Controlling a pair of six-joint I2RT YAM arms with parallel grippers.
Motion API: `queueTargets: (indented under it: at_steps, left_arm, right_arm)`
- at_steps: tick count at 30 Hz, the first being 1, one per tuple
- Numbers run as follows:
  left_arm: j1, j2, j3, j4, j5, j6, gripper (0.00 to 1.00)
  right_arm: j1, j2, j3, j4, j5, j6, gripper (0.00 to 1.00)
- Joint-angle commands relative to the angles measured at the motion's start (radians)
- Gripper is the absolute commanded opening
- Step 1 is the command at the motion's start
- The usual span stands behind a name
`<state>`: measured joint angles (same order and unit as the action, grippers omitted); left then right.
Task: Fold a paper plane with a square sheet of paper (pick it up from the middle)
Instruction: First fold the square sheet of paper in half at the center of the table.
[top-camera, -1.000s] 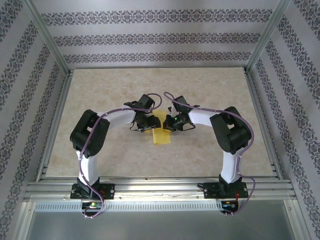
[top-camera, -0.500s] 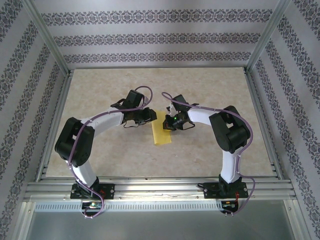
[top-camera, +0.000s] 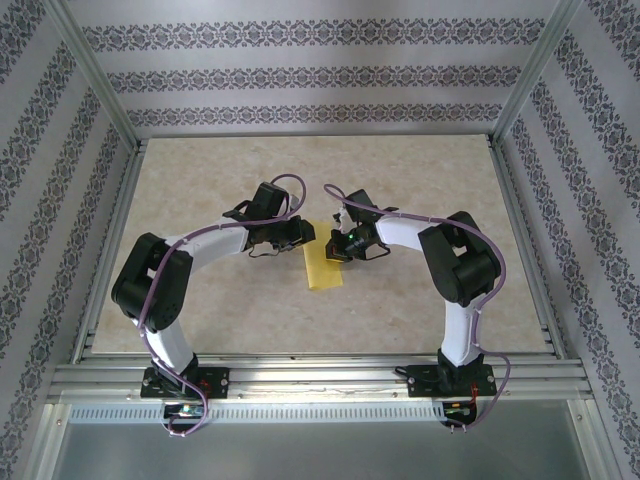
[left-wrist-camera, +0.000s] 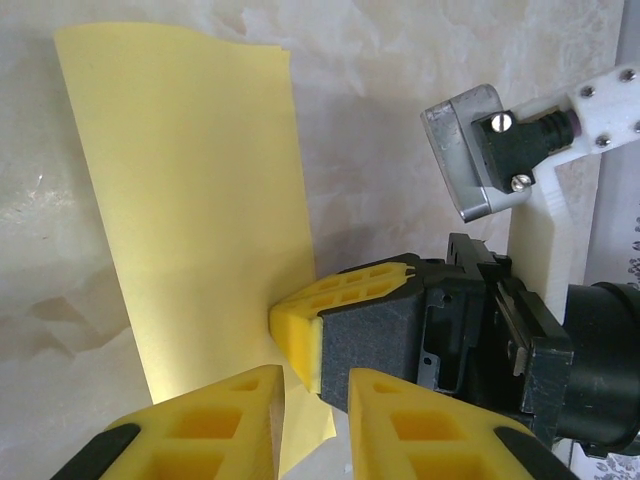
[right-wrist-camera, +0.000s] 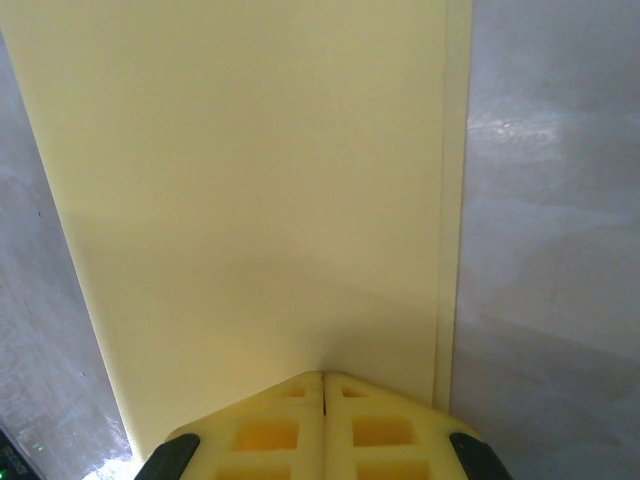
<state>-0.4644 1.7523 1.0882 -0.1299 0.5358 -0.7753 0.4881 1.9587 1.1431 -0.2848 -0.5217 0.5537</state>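
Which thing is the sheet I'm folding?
On the beige marble table, look to the middle, where the left gripper and right gripper meet. The paper lies between them, a narrow yellow strip. It is flat and plain, unlike the blocky yellow fingertips beside it.

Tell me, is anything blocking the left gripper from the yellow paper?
Nothing visible is. The left gripper has its fingertips right at the edge of the square sheet of paper, which lies folded narrow. The right gripper, shut, rests its tip on the paper just beside them.
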Motion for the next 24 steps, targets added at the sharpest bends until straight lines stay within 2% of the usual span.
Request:
queueTargets:
  at_steps: [1,4,9,16,24]
  left_arm:
    - [0.005,-0.017,-0.004,0.033,0.019,0.014,0.21]
    - [0.005,-0.012,-0.011,0.051,0.024,0.011,0.17]
    - [0.006,0.040,0.008,0.078,0.080,0.009,0.01]
    - [0.003,0.111,0.002,0.135,0.132,0.000,0.00]
    - [-0.002,0.153,-0.048,0.156,0.076,0.007,0.00]
  right_arm:
    - [0.010,0.047,-0.045,-0.078,0.072,0.011,0.00]
    - [0.010,0.052,-0.045,-0.079,0.072,0.008,0.00]
    - [0.011,0.043,-0.033,-0.099,0.081,0.004,0.00]
    - [0.009,0.037,-0.027,-0.102,0.088,0.015,0.00]
    - [0.012,0.047,-0.017,-0.103,0.084,0.024,0.00]
